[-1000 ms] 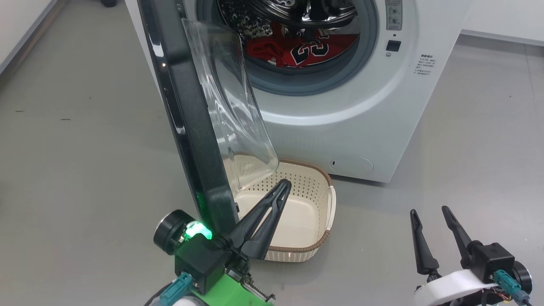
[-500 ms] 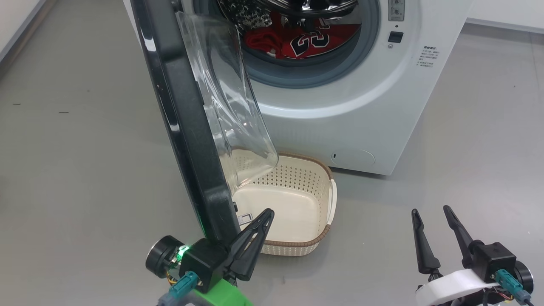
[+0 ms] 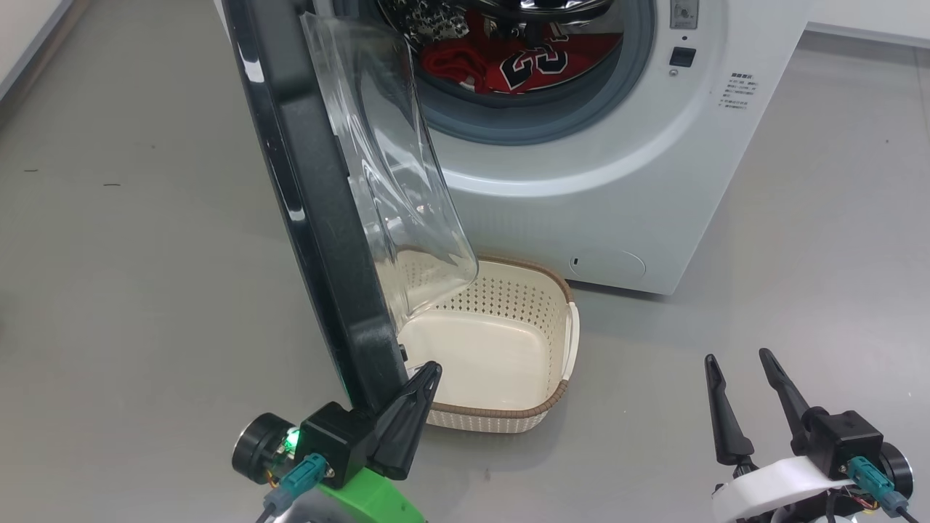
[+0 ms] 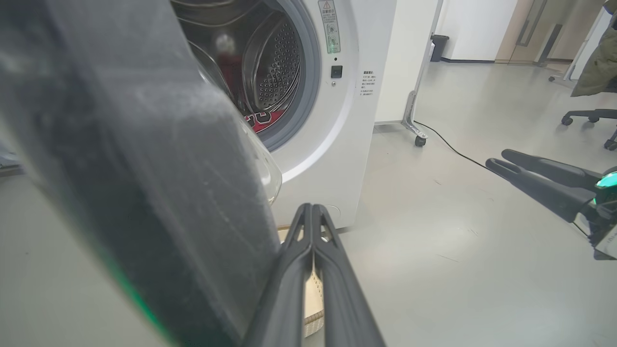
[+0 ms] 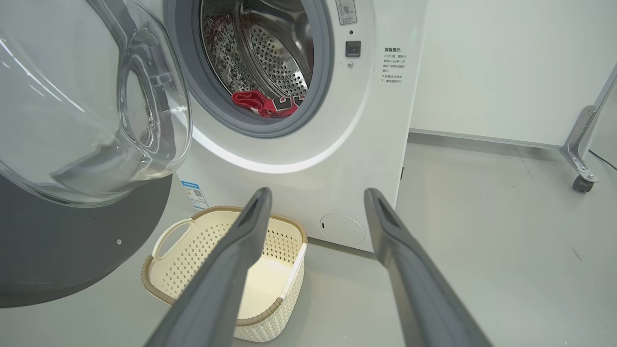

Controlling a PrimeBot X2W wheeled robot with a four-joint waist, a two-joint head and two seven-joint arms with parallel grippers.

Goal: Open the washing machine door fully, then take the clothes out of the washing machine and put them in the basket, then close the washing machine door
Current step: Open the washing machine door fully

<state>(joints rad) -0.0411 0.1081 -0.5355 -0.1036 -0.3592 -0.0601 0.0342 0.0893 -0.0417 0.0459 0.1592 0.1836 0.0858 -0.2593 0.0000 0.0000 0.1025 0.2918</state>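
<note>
The washing machine door [image 3: 312,181] stands about square to the washing machine [image 3: 581,196], so the step in hand looks to be swinging it wider. The left tool [image 3: 434,367], its fingers pressed together and empty, lies just beside the door's lower inner edge; whether it is touching I cannot tell. A steady sideways push low on the inner face, following the hinge's arc, should do it, as a pointed jab might slip off the glossy edge or onto the glass bowl. The right tool [image 3: 737,356] hovers spread and empty over the floor, well clear. The clothes [image 3: 523,65] lie in the drum, and the basket [image 3: 559,396] sits on the floor in front, partly under the glass bowl and near the left tool. Off to the side run a cable [image 4: 448,147] and a wheeled frame [image 4: 420,140].
</note>
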